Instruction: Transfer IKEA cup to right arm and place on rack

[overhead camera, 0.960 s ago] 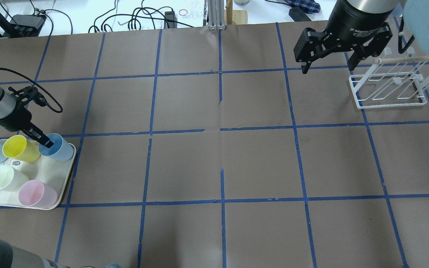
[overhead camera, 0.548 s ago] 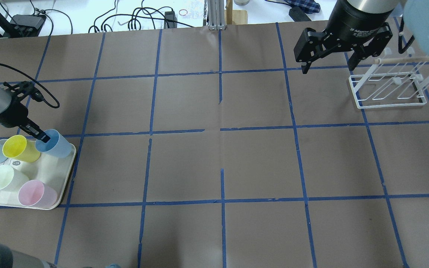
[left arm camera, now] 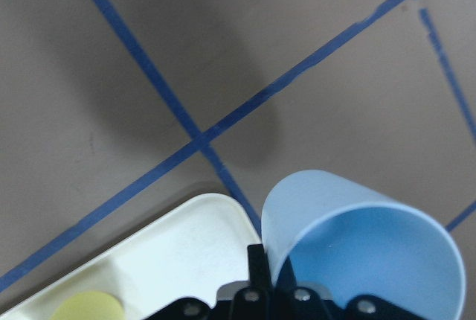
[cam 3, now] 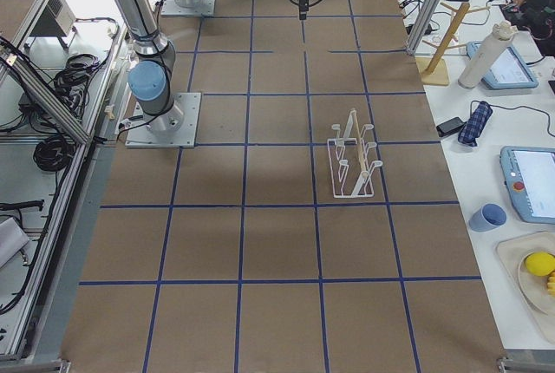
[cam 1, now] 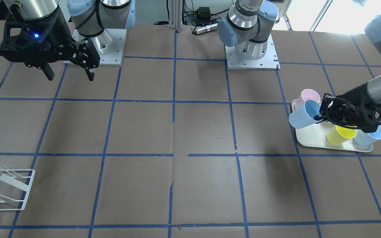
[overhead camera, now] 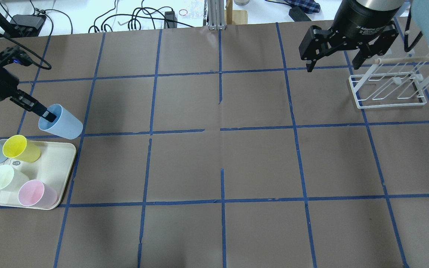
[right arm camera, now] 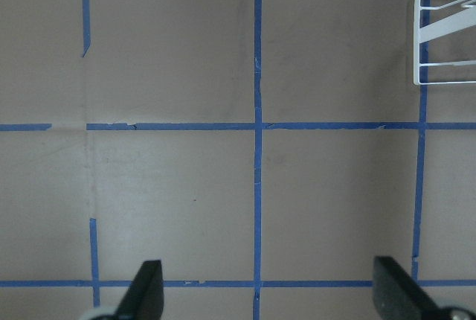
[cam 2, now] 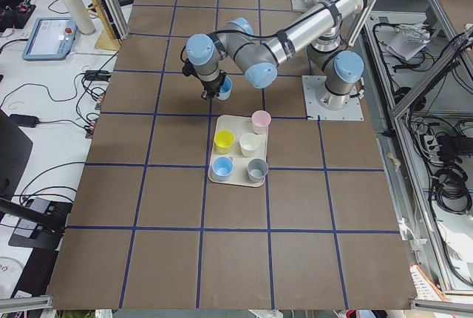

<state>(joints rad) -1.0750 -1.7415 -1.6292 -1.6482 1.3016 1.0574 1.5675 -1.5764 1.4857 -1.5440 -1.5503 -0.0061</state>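
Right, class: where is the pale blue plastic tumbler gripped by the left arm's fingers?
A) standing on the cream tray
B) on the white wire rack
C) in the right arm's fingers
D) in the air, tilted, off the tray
D: the left arm's fingers pinch the pale blue plastic tumbler by its rim, tilted in the air beyond the cream tray.

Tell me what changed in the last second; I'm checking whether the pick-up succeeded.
The left pincer, shut on the rim of the IKEA cup, lifted it off the tray and carried it sideways, toward the middle of the table; it now hangs tilted. The right pincer, open, edged slightly toward the rack. The other cups, tray and rack stayed put.
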